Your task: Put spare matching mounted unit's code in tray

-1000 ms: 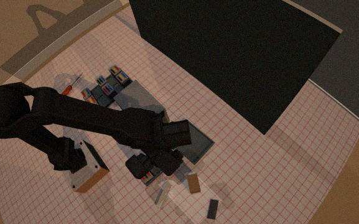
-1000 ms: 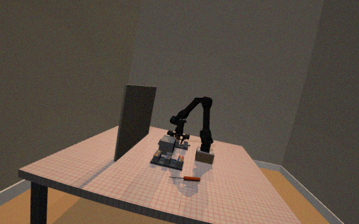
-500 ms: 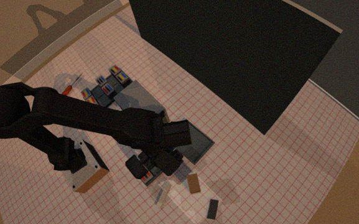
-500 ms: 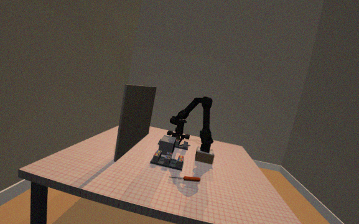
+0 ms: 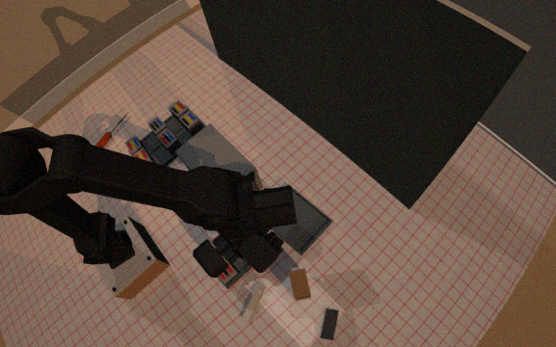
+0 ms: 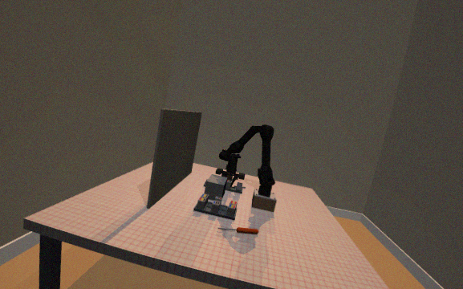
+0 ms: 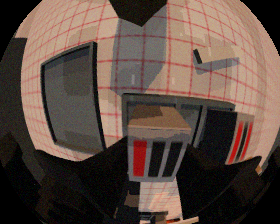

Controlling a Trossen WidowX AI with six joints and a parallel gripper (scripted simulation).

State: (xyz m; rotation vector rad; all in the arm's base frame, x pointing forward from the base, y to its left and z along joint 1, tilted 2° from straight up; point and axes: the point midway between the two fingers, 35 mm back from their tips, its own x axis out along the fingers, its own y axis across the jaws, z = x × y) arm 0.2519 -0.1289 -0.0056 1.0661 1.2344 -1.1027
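My gripper is shut on a spare block with a tan top and one red and two black stripes on its side. The held spare is at the rack of spares; whether it is clear of the rack cannot be told. Another spare with red and black stripes sits in the rack's right part. The tray is dark, shallow and empty, beside the rack. Which unit is the mounted one is unclear, and no printed code is readable.
A grey box stands by a board of coloured striped units. A tall dark panel rises behind. A brown block, a dark block, a pale piece and a screwdriver lie around.
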